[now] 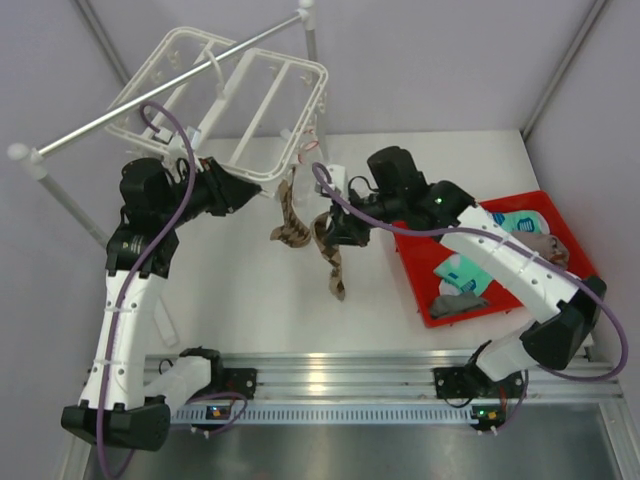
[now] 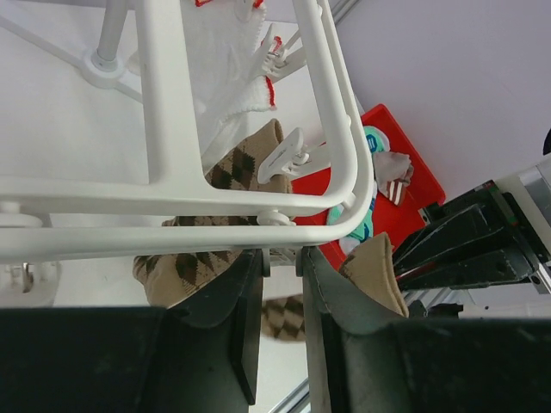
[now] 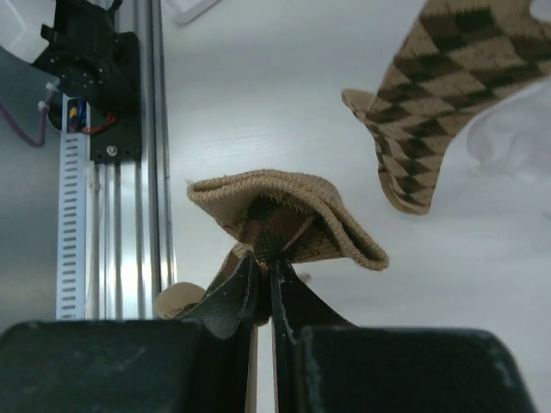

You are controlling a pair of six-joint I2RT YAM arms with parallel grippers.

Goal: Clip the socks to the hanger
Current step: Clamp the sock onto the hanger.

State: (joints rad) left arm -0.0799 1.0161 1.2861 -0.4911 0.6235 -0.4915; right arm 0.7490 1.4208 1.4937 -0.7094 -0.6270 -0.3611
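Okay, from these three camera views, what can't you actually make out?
Top view: the right arm crosses the red bin, so its socks cannot be counted.
Right wrist view: the right gripper hides the lower part of the checkered sock it pinches.
Left wrist view: the hanger runs off the top and left edges; its hook is unseen.

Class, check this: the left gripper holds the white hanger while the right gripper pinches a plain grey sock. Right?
No: the right wrist view shows the right gripper pinching a brown-and-tan checkered sock, not a grey one.
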